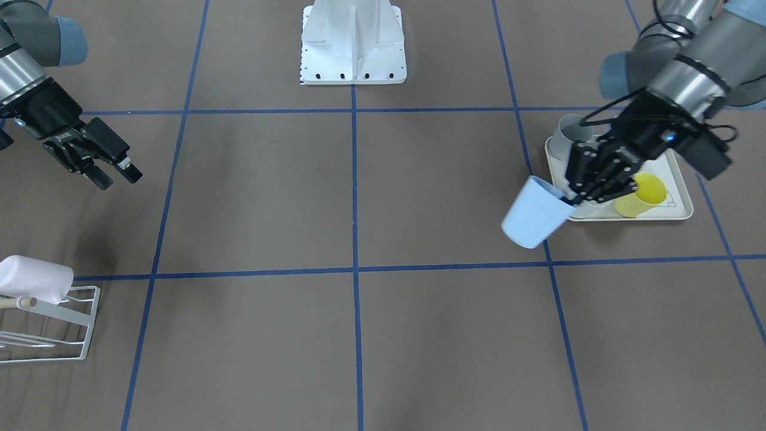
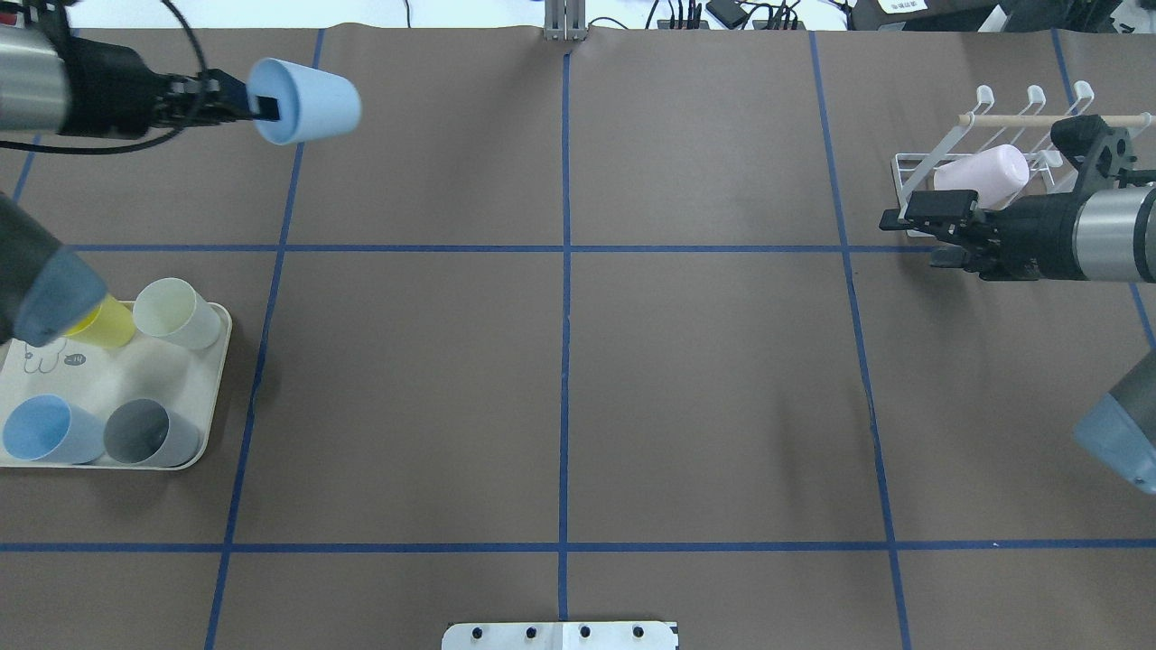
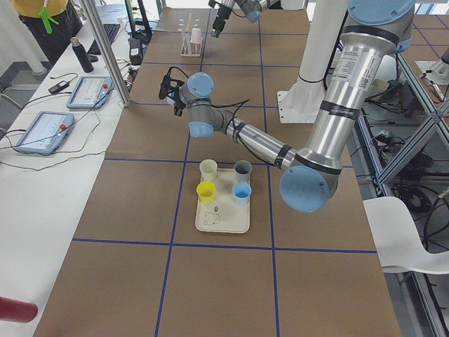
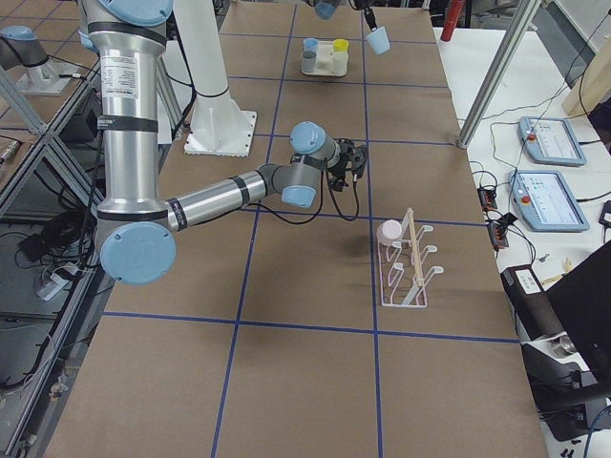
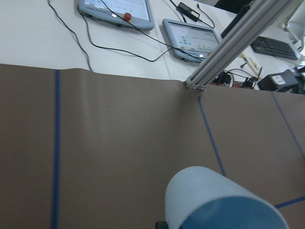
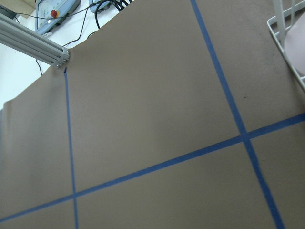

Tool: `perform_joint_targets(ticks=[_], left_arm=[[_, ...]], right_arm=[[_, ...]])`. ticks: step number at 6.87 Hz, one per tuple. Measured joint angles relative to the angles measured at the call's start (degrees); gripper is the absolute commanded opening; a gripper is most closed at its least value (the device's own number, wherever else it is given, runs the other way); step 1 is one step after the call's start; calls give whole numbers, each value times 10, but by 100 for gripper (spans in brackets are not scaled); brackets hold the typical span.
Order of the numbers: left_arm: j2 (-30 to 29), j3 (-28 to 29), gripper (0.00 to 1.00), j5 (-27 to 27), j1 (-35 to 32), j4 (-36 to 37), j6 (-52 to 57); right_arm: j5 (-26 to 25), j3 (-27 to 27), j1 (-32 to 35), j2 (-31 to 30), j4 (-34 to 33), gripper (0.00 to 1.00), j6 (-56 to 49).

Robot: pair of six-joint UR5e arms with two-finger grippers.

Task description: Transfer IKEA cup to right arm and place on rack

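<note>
A light blue cup (image 1: 532, 212) hangs tilted in my left gripper (image 1: 571, 197), which is shut on its rim, one finger inside. In the overhead view the cup (image 2: 307, 101) is held in the air by the left gripper (image 2: 262, 106), mouth towards the gripper, over the far left of the table. Its open mouth shows at the lower right of the left wrist view (image 5: 219, 200). My right gripper (image 2: 921, 233) is open and empty, just in front of the white wire rack (image 2: 984, 95). The rack (image 1: 88, 326) holds a pink cup (image 1: 33, 278) on a prong.
A cream tray (image 2: 108, 375) at the near left holds a yellow cup (image 2: 104, 325), a cream cup (image 2: 176, 311), a blue cup (image 2: 45, 429) and a grey cup (image 2: 144, 431). The robot's white base (image 1: 353, 42) stands at the table's middle edge. Blue tape lines cross the brown table.
</note>
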Motion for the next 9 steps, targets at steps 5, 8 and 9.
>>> perform_joint_targets(ticks=[5,8,9], left_arm=[[-78,2,0,212,177,-162,-254],[-88,1,0,268,237,-212,-313],[-99,1,0,280,249,-214,-316]], right_arm=[[-37,-14,-3,38,202,100,359],[-61,-15,-10,43,263,100,453],[-64,-15,-11,48,270,100,476]])
